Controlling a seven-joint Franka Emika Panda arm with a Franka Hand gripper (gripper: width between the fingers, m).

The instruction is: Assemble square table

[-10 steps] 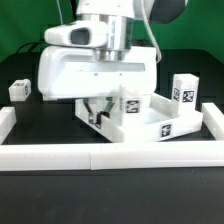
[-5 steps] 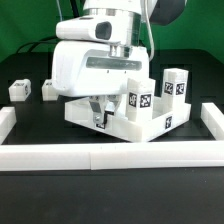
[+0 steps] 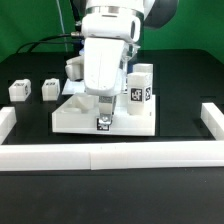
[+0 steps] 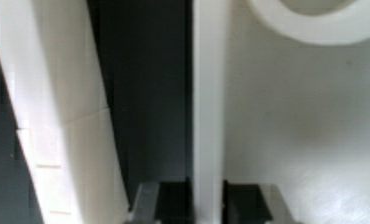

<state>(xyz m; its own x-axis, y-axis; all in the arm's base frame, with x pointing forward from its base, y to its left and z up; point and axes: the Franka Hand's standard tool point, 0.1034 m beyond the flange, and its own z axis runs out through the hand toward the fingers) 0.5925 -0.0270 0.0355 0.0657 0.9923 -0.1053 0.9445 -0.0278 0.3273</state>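
Exterior view: the black table (image 3: 190, 80) carries everything, and the arm (image 3: 108, 55) reaches down at a slight tilt over its middle. Below the arm lies the tabletop (image 3: 70, 118), flat and rim upward, near the middle of the table. It lies just behind the front run of the wall (image 3: 100, 156) and does not touch it.

Two legs (image 3: 18, 90) (image 3: 49, 90) sit side by side toward the exterior view's left, well apart from the tabletop. A third leg (image 3: 140, 82) stands upright at the tabletop's far corner on the exterior view's right; whether it is in the tray or behind it cannot be told. A fourth (image 3: 75, 68) stands just in front of the third.

The gripper (image 3: 103, 110) is at the tabletop's front rim. In the wrist view the fingers (image 4: 150, 202) are closed tight on the thin rim (image 4: 208, 100), one on each side. A round hole (image 4: 324, 15) shows in the tray floor.
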